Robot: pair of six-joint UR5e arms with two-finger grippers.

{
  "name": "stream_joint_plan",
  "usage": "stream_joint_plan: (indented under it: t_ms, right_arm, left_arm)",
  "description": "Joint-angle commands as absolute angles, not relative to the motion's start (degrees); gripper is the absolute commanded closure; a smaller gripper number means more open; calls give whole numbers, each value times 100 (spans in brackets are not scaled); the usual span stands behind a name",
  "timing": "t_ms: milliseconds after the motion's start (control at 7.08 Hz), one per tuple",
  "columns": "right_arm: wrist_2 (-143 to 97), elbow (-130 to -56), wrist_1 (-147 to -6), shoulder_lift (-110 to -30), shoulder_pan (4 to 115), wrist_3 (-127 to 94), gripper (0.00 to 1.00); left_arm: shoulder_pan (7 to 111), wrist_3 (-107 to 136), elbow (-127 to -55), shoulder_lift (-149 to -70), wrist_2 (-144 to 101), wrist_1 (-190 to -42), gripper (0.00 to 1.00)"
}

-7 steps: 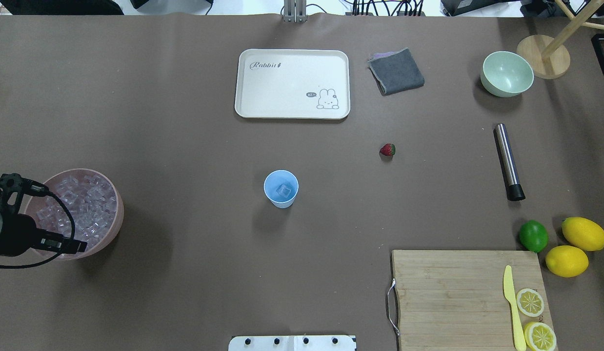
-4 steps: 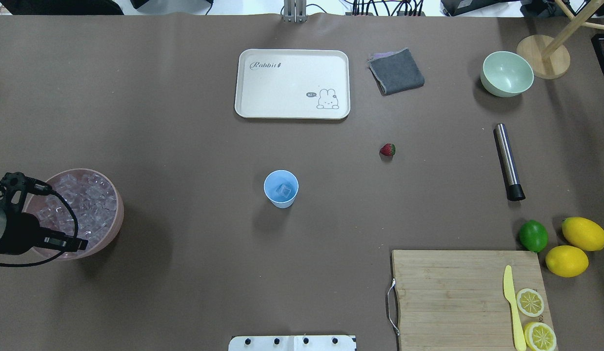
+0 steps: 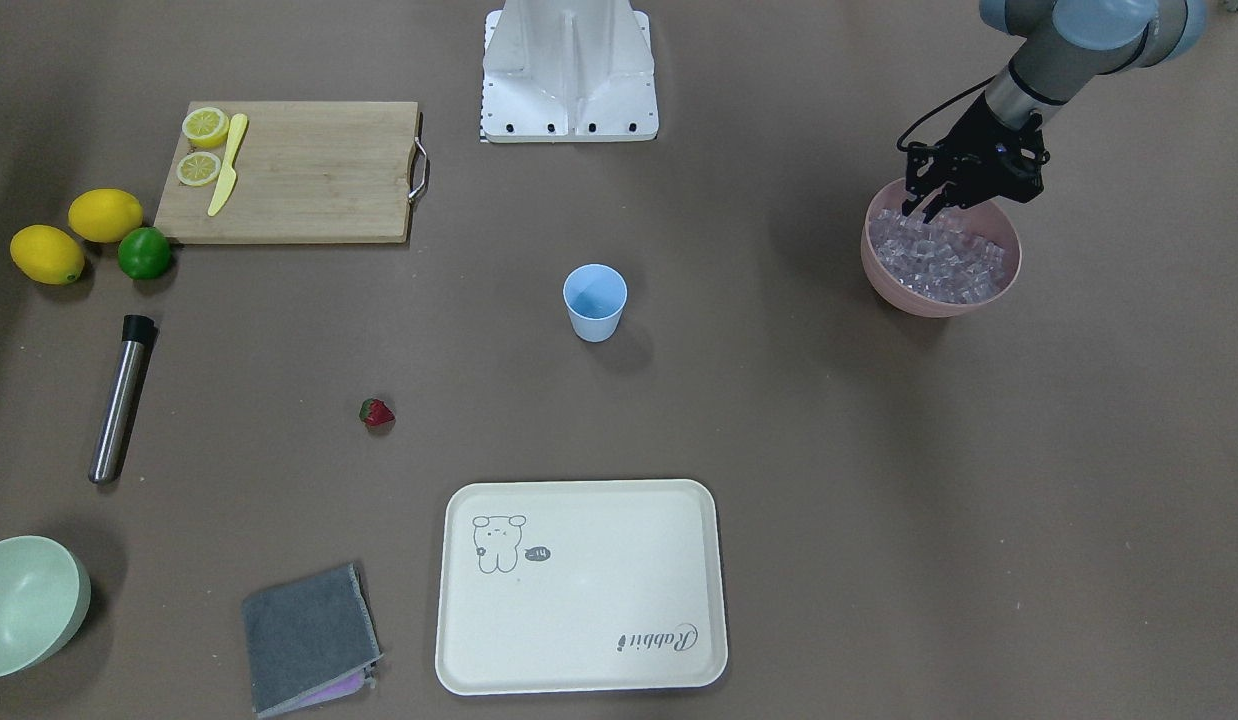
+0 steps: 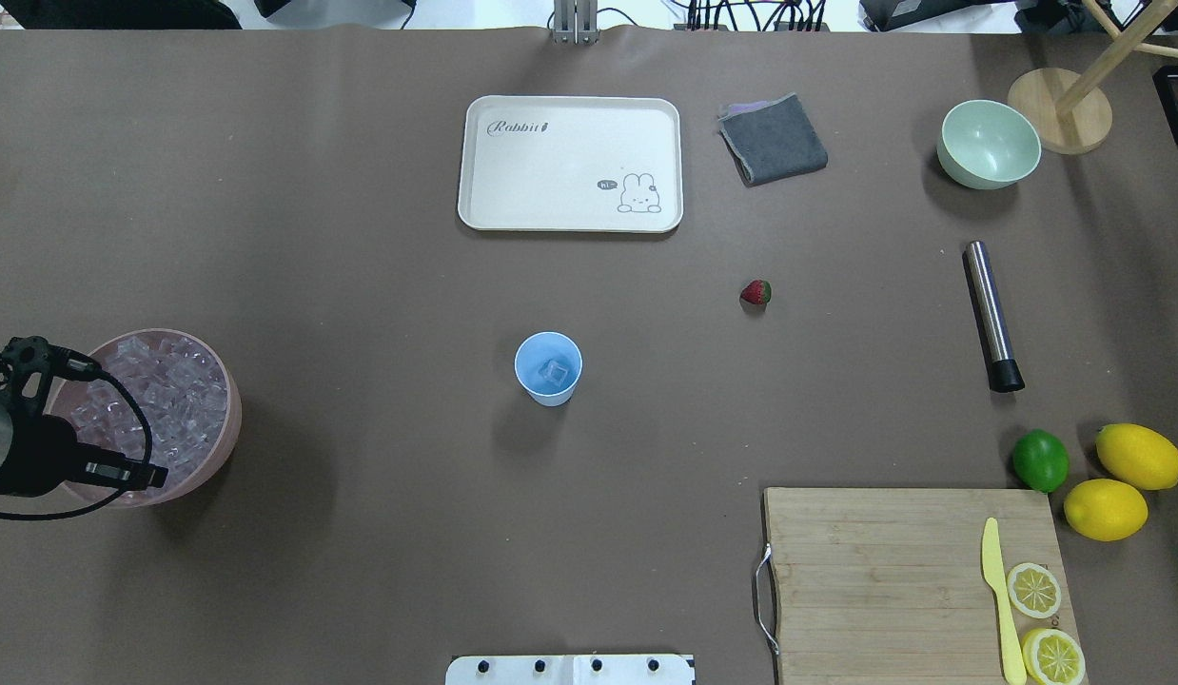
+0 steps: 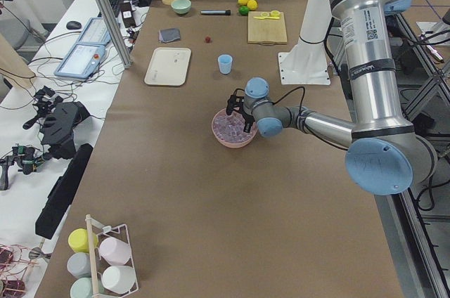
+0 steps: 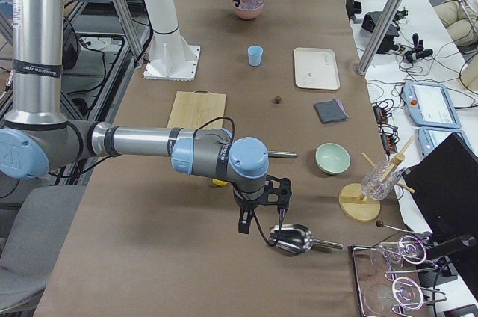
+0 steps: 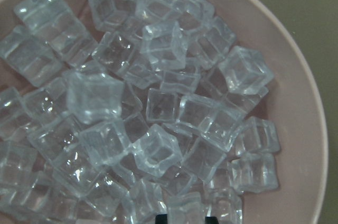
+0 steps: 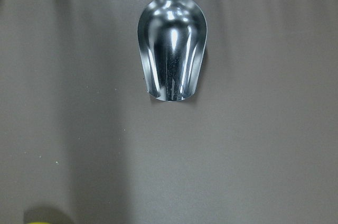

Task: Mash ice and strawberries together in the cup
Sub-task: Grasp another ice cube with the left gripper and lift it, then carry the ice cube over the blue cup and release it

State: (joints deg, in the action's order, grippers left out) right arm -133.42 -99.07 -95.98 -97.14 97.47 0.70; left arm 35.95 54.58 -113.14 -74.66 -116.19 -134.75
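Observation:
The light blue cup (image 4: 548, 369) stands mid-table with one ice cube (image 4: 554, 372) inside. The strawberry (image 4: 756, 292) lies on the table to its right. Many ice cubes (image 7: 158, 108) fill the pink bowl (image 4: 229, 419) at the left edge. My left gripper (image 3: 939, 205) is lowered into that bowl. In the left wrist view its fingertips (image 7: 161, 218) stand on either side of one cube (image 7: 185, 209), shut on it. My right gripper (image 6: 261, 221) hovers over a metal scoop (image 8: 171, 49) far to the right. It is open.
A steel muddler (image 4: 991, 314), a pale green bowl (image 4: 989, 143), a lime (image 4: 1040, 459) and two lemons (image 4: 1122, 480) are at the right. A cutting board (image 4: 884, 571) holds a knife and lemon slices. A white tray (image 4: 570, 164) and grey cloth (image 4: 773, 139) lie at the back.
My left gripper has closed on an ice cube. Nothing else has moved.

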Motion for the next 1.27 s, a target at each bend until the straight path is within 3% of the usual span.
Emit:
stream_joint_plan:
  t_ms: [0,565,1129]
  right_arm:
    - [-13342,-9931,-9598,-9712,9747,70,0]
    - [-13342,-9967,-9598,-9712,9747,62,0]
    - [-13342,-9967,-9598,-9703,9747,62,0]
  left_arm:
    - [3787,5458,-11434,-7410,-11689,-13482,100]
    - [4780,5414,-11872,-7584,-12410,-13491,100]
    - [4773,6895,-11752,-9407,-12349,-13404,100]
